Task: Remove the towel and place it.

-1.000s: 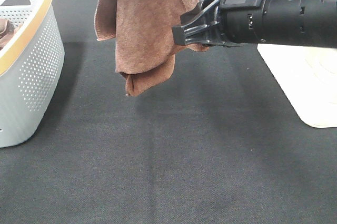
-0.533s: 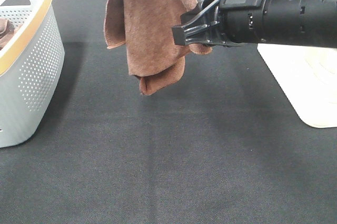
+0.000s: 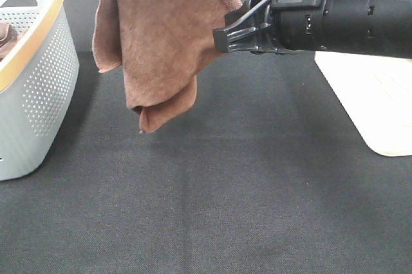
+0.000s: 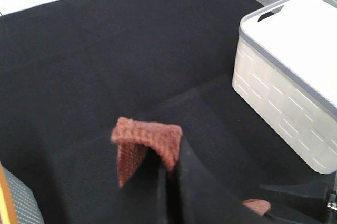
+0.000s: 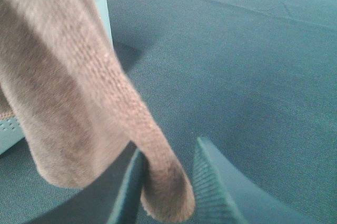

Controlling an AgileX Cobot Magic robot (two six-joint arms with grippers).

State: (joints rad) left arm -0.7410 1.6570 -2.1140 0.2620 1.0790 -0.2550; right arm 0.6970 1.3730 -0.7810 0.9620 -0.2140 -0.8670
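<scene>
The reddish-brown towel [image 3: 161,36] hangs in the air over the black table, its lowest corner a little above the cloth. My left gripper is out of the exterior view. In the left wrist view its dark fingers [image 4: 169,182] are pressed together on a fold of the towel [image 4: 150,140]. My right gripper [image 3: 222,37] reaches in from the right at the towel's right edge. In the right wrist view a rolled edge of the towel [image 5: 158,166] sits between its two fingers [image 5: 210,171], which stand partly open around it.
A grey perforated basket [image 3: 38,87] with a yellow rim stands at the left, with a darker brown item [image 3: 5,39] inside. A white bin [image 3: 376,103] stands at the right, also in the left wrist view [image 4: 284,82]. Black cloth covers the table.
The towel first drifted a little right, then swung left and spread wider, its lower corner now further left. The right gripper stayed almost in place.
</scene>
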